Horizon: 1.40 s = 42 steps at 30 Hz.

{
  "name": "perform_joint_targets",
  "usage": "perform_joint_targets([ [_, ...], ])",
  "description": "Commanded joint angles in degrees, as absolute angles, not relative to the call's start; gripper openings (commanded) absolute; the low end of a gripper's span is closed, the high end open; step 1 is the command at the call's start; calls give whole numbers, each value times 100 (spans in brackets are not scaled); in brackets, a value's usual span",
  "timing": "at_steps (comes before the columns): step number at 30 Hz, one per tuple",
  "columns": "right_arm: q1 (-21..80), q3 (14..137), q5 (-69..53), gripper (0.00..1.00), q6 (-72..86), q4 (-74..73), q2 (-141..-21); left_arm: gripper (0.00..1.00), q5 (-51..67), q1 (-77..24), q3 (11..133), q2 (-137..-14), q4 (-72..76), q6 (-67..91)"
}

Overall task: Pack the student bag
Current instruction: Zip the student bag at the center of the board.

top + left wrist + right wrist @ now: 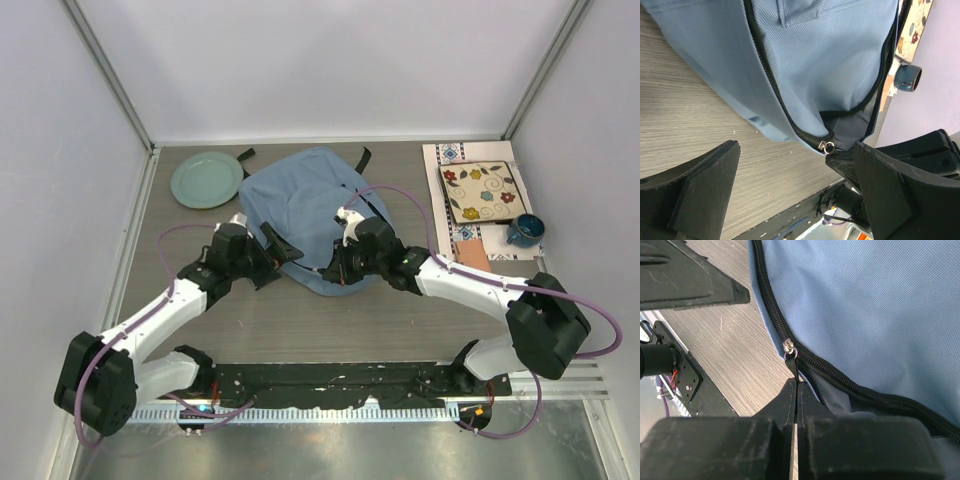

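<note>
The student bag (300, 205) is a light-blue backpack lying flat mid-table, black straps at its far edge. Its dark zipper (771, 305) runs along the near edge and is partly open, showing grey lining (850, 400). My right gripper (796, 390) is shut on the black zipper pull strap (792, 369), just below the silver slider (788, 346); it sits at the bag's near edge (335, 270). My left gripper (285, 250) is open and empty beside the bag's near-left edge, its jaws wide apart over the table (795, 185), close to the slider (828, 147).
A pale green plate (206, 179) lies at the back left. At the back right a patterned mat (447, 156) carries a floral square tile (482, 191), a blue mug (524, 230) and a pinkish card (474, 257). White walls enclose the table.
</note>
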State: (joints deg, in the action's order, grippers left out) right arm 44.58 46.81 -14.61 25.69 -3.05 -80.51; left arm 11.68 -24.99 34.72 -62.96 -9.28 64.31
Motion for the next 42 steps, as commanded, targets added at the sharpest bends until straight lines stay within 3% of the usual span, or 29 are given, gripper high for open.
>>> perform_joint_targets([
  [1,4465,4649,-1546,1,2531,-105,-7919,100,773,-2707,3472,-6451,-440,6891],
  [6,4465,4623,-1705,1,2523,-35,-7875,99,756,-2760,3463,-6793,-62,7004],
  [13,4474,4597,-1731,1,2505,-62,-7822,90,747,-2944,3516,-7330,553,7251],
  [15,4474,4570,-1723,1,2531,-62,-7805,78,765,-2953,3551,-7488,685,7260],
  [16,4474,4562,-1705,1,2540,-53,-7805,66,773,-2953,3568,-7532,712,7260],
  [19,4474,4570,-1679,1,2540,-87,-7796,42,782,-2953,3603,-7673,747,7225],
  [20,4474,4562,-1653,1,2531,-97,-7787,26,800,-2953,3604,-7690,738,7190],
  [22,4474,4535,-1556,1,2505,-158,-7743,13,791,-2953,3630,-7743,651,7049],
  [23,4474,4526,-1521,1,2479,-184,-7717,1,782,-2953,3647,-7769,511,6988],
  [33,4474,4447,-1046,1,2364,-439,-7673,0,246,-2708,3946,-7489,-711,5881],
  [42,4465,4368,-905,1,2285,-615,-7655,0,1387,-1407,4280,-7611,-1292,4352],
])
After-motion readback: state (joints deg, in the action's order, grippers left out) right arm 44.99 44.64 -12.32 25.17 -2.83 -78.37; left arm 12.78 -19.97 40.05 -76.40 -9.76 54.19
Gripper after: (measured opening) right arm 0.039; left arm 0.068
